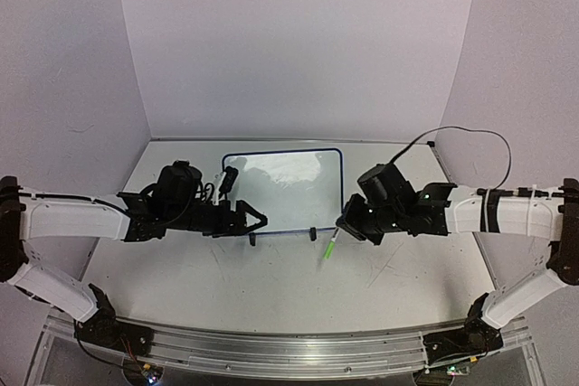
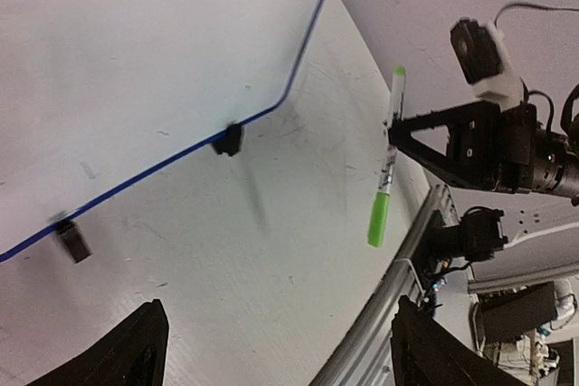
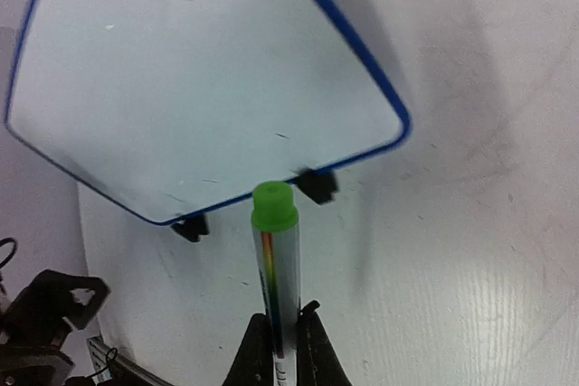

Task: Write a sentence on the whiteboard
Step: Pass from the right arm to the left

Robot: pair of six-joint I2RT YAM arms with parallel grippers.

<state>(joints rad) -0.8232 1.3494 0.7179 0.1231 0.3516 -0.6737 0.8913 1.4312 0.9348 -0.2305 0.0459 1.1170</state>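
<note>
The whiteboard (image 1: pixel 288 189) stands at the middle back of the table, white with a thin blue frame and black clip feet (image 1: pixel 312 234) on its near edge. No sentence shows on it; the board (image 3: pixel 199 79) looks blank. My right gripper (image 1: pixel 344 222) hangs off the board's near right corner, shut on a slim white pen (image 3: pixel 279 277) whose green cap (image 3: pixel 273 205) points toward the table's near edge. My left gripper (image 1: pixel 259 221) hovers at the board's near left edge, open and holding nothing. In the left wrist view the pen (image 2: pixel 384 189) hangs over the table to the right.
An aluminium rail (image 1: pixel 289 350) runs along the table's near edge, with both arm bases on it. Pale walls close in the back and both sides. A black cable (image 1: pixel 457 130) loops above the right arm. Bare table (image 1: pixel 271 287) lies between the board and the rail.
</note>
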